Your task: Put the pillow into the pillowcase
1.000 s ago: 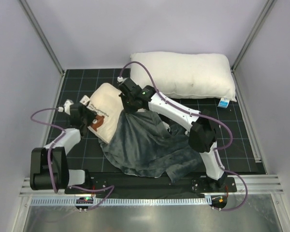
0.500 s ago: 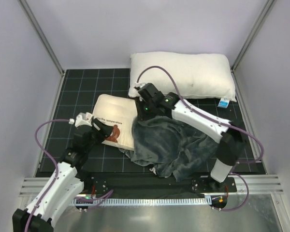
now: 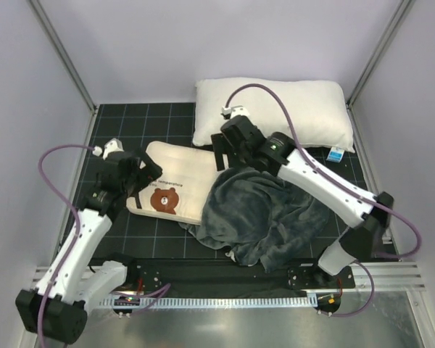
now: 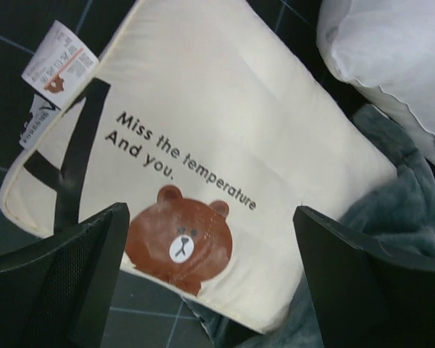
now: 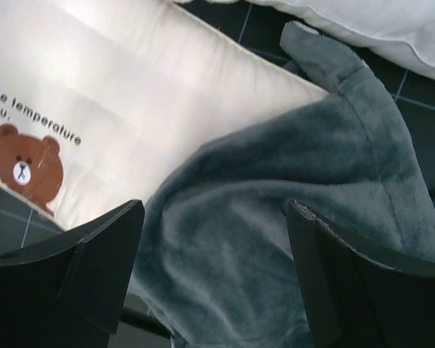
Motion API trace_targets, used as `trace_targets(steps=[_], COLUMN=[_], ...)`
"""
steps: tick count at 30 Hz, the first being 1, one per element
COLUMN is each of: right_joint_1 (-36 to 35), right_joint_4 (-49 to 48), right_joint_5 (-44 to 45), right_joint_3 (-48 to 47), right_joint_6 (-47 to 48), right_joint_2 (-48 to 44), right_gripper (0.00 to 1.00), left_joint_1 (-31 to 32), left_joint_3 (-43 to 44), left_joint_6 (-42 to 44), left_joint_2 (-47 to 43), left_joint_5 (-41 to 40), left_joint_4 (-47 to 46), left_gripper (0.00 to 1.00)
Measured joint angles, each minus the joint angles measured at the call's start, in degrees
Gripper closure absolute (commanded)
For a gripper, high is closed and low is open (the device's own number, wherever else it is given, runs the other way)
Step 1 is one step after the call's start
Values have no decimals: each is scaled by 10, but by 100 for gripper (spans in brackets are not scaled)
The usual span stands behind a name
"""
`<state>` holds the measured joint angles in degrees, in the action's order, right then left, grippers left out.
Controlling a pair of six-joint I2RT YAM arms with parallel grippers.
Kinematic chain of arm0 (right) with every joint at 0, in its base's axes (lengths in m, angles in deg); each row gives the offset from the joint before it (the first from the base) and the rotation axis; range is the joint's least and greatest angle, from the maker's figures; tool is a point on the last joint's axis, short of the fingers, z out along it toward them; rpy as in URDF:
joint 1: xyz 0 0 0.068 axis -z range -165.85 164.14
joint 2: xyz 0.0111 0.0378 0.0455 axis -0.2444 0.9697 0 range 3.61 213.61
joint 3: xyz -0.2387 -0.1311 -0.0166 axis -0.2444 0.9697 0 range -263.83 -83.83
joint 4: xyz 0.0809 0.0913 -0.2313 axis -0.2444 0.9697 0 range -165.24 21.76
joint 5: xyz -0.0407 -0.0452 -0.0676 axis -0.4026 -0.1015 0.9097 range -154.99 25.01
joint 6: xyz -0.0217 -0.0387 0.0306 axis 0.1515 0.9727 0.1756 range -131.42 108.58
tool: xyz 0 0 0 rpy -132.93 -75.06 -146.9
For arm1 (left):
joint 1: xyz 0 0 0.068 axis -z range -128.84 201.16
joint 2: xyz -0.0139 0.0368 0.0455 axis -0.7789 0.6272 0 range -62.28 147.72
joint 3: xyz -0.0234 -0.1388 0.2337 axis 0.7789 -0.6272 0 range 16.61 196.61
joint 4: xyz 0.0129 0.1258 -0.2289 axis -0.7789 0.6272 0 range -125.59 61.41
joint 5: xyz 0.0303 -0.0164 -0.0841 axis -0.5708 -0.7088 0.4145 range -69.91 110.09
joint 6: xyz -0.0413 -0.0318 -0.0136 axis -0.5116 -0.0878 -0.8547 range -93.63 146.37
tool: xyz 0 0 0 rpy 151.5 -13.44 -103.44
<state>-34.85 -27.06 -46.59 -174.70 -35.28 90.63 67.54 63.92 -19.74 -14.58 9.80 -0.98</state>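
Observation:
The cream pillow (image 3: 177, 181) lies flat on the mat, bear face (image 3: 165, 199) and dark text upward. Its right end is under the crumpled dark grey pillowcase (image 3: 264, 217); no zebra stripes show. My left gripper (image 3: 135, 177) hovers open over the pillow's left end. In the left wrist view the bear (image 4: 180, 243) sits between the left gripper's (image 4: 209, 217) spread fingers, untouched. My right gripper (image 3: 220, 156) hangs open above where the pillowcase overlaps the pillow. In the right wrist view the right gripper (image 5: 216, 210) holds nothing above the grey pillowcase (image 5: 304, 174), with the pillow (image 5: 130, 94) beside it.
A bigger plain white pillow (image 3: 275, 112) lies along the back of the black gridded mat (image 3: 116, 123). A small blue-and-white tag (image 3: 336, 154) sits by its right end. Grey walls close in the sides, and a metal rail (image 3: 225, 279) runs along the front.
Both grippers have opened and lifted away. The pillow now lies flat with more of it uncovered, and the pillowcase has bunched further to the right. The right arm swung to the right.

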Motion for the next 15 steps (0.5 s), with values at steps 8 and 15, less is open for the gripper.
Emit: trace_targets(steps=[8,15], right_joint_1=[3,27], right_joint_4=[80,139], right_joint_5=[98,154], right_joint_3=[-187,-203], right_joint_6=[-3,-23], right_joint_2=[245,366], right_gripper=[13,31], left_joint_1=[-105,-124], left_joint_3=[21,21], left_joint_6=[1,1], left_joint_2=[145,278], left_joint_5=[18,-3], left_joint_4=[-28,-82], left_gripper=[0,0])
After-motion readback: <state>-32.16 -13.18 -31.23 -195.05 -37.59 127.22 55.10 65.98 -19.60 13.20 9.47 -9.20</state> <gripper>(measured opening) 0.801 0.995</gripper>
